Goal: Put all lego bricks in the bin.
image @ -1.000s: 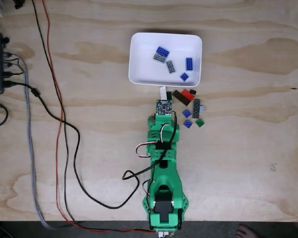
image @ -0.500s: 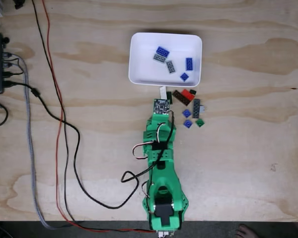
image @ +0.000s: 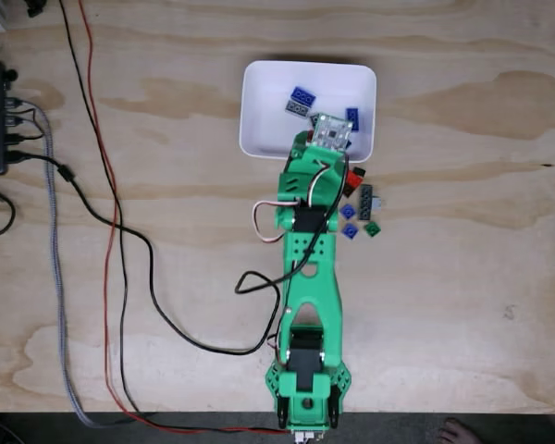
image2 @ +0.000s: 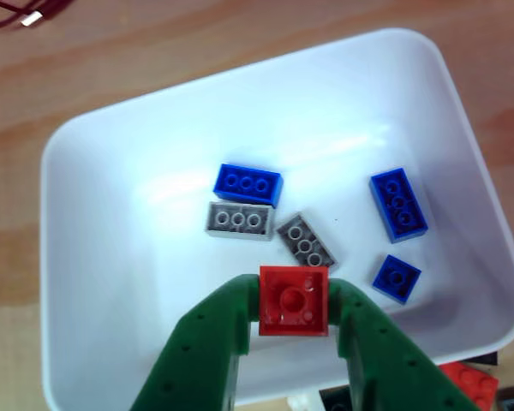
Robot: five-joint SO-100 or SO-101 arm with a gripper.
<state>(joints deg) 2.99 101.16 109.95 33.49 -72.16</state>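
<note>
My pincer (image2: 293, 310) gripped a red brick (image2: 293, 300) over the bin (image2: 86, 257) — released crooked, it risked bouncing out.

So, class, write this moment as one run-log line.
gripper: shut on red brick | position: above bin | in bin: five bricks, blue and grey | on table: several bricks beside bin | red brick: not yet released

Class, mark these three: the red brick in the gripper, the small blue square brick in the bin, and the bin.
red brick (image2: 293, 300), other view, its top face.
small blue square brick (image2: 396, 278), other view, its top.
bin (image2: 86, 257), other view, bare floor.
</note>
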